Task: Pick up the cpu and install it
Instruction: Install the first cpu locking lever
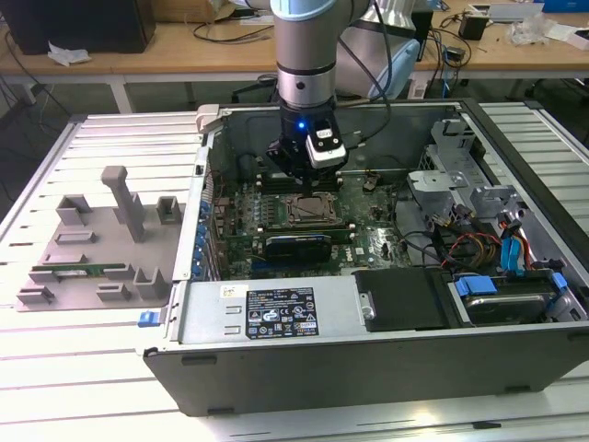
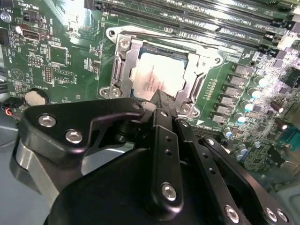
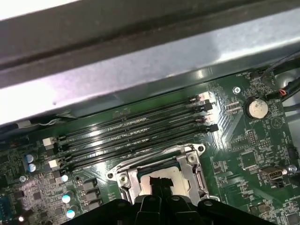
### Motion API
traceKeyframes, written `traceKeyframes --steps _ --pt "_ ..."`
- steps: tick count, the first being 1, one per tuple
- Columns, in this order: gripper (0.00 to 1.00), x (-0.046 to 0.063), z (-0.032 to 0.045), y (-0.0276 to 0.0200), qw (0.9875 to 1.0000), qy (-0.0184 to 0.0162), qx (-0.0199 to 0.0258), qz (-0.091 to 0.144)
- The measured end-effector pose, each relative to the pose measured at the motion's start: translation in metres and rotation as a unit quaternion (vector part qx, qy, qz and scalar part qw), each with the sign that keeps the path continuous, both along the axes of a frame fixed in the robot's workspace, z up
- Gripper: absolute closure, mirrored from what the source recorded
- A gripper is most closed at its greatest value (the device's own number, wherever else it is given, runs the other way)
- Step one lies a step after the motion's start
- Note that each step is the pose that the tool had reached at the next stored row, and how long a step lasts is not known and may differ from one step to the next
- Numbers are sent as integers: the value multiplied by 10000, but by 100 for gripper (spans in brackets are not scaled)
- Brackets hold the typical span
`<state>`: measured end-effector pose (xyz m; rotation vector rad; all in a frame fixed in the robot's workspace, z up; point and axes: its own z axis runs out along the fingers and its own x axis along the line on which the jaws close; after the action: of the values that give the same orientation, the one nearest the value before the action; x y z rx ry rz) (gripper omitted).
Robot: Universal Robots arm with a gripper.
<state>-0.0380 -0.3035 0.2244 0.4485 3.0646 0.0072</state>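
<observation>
The cpu [image 2: 154,77], a flat square with a silvery top, lies flat inside the metal socket frame [image 2: 119,70] on the green motherboard. In the first wrist view the cpu [image 3: 164,173] shows as a pale patch within the socket frame [image 3: 194,174]. My gripper [image 2: 161,101] hangs just over the cpu's near edge, its black fingers drawn together to a narrow tip with nothing between them. In the exterior view the gripper [image 1: 308,182] stands inside the open computer case, directly over the socket [image 1: 311,210].
Black memory slots [image 3: 136,136] run beside the socket, and a coin battery [image 3: 256,108] sits nearby. The case walls [image 1: 207,184] ring the board, with drive bays and cables [image 1: 502,249] on the exterior view's right. A grey fixture tray [image 1: 92,249] lies outside on the exterior view's left.
</observation>
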Motion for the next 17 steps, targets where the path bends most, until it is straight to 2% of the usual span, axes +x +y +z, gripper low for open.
traceKeyframes --steps 2,6,8,11,13,17 --pt "89 1 -1 0 10000 0 -2 24" --pt "89 0 -9 0 9993 0 -3 364" --pt "89 0 -16 1 9985 -1 -3 543" --pt "89 1 -31 0 9965 0 -12 834" --pt "89 5 -36 -7 9957 2 -25 921" --pt "89 10 -40 -45 9951 3 -37 986"
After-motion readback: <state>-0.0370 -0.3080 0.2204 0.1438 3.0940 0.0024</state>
